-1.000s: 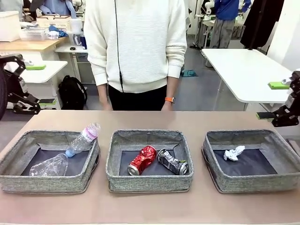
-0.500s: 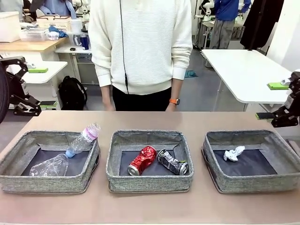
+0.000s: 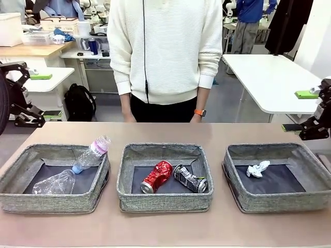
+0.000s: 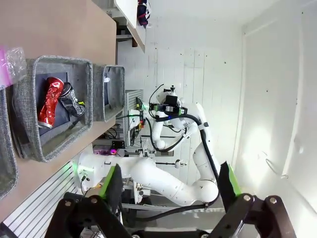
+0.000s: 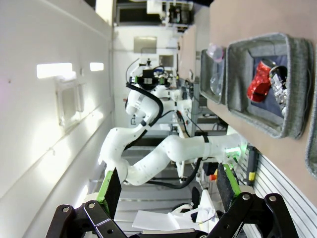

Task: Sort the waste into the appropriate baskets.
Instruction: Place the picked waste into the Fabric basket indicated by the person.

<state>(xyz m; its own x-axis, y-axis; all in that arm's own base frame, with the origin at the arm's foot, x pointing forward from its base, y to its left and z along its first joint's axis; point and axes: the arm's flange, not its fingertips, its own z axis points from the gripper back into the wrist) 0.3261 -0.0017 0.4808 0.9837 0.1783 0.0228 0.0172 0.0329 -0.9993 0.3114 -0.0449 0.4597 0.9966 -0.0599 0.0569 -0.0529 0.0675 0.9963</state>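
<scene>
Person [image 3: 165, 57] shifted right; both hands [image 4: 168, 187] [image 5: 166, 184] spread apart, empty; left basket [image 4: 5, 148] in view.

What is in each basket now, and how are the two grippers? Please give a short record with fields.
left basket: crushed clear plastic bottle; small clear bottle with pink label leaning on the right wall
middle basket: crushed red can, crushed black can
right basket: crumpled white paper
left gripper: open, empty
right gripper: open, empty
person: standing at far side
</scene>
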